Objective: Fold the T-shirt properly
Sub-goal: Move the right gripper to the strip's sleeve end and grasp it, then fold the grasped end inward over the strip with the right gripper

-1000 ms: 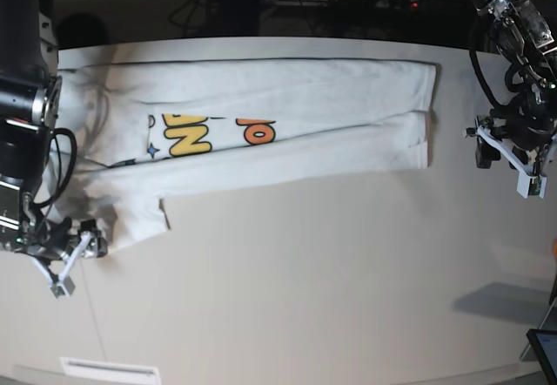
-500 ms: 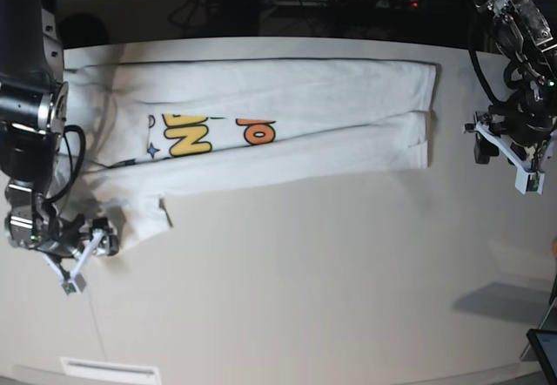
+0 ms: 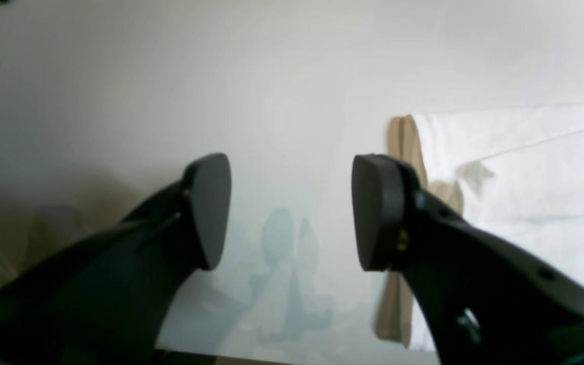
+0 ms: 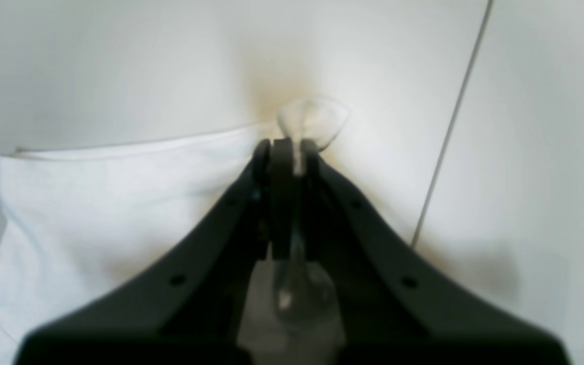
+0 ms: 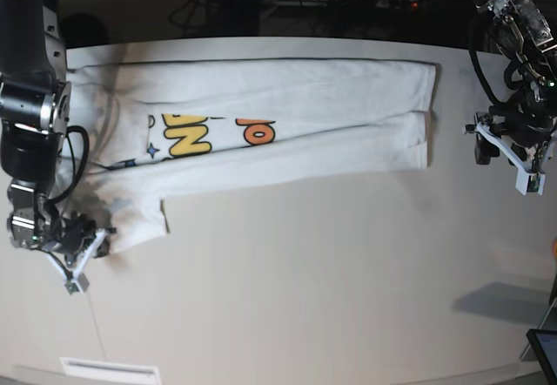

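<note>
A: Where does the T-shirt lie?
B: Spread lengthwise on the tabletop, between the two end effectors.
A: State of the right end effector?
B: Closed, pinching a corner of the shirt's white cloth.
A: And the left end effector?
B: Parted, holding nothing, above bare tabletop just beside the shirt's hem.

A: The T-shirt looks like soft matt white cotton cloth, its printed letters flat and smooth.

B: The table looks smooth, faintly sheeny. The left gripper pads look matt black plastic.
</note>
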Controlling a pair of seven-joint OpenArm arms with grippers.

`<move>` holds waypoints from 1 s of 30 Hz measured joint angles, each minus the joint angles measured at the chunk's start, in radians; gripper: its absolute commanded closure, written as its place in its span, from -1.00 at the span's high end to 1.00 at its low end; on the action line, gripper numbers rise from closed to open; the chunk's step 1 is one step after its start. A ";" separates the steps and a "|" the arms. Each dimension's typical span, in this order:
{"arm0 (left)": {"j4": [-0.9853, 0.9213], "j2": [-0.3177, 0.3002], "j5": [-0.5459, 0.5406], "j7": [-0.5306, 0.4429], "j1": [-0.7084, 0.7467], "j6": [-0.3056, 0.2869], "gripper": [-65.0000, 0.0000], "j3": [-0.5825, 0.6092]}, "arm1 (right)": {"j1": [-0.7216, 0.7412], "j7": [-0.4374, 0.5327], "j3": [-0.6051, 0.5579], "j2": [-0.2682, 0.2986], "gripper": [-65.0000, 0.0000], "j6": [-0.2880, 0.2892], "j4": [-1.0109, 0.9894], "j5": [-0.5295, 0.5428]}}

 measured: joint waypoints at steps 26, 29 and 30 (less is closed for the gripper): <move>-0.002 0.001 0.000 0.000 -0.005 0.000 0.15 0.002 | -0.381 -0.536 0.003 -0.018 -1.00 0.009 0.884 -0.010; -0.002 0.000 0.000 0.001 -0.005 0.000 0.15 0.002 | -0.427 -0.592 0.003 -0.020 -1.00 0.010 0.973 -0.006; -0.002 0.001 0.000 0.000 -0.005 0.000 0.15 0.002 | -0.445 -0.595 0.003 -0.020 -1.00 0.008 1.001 -0.006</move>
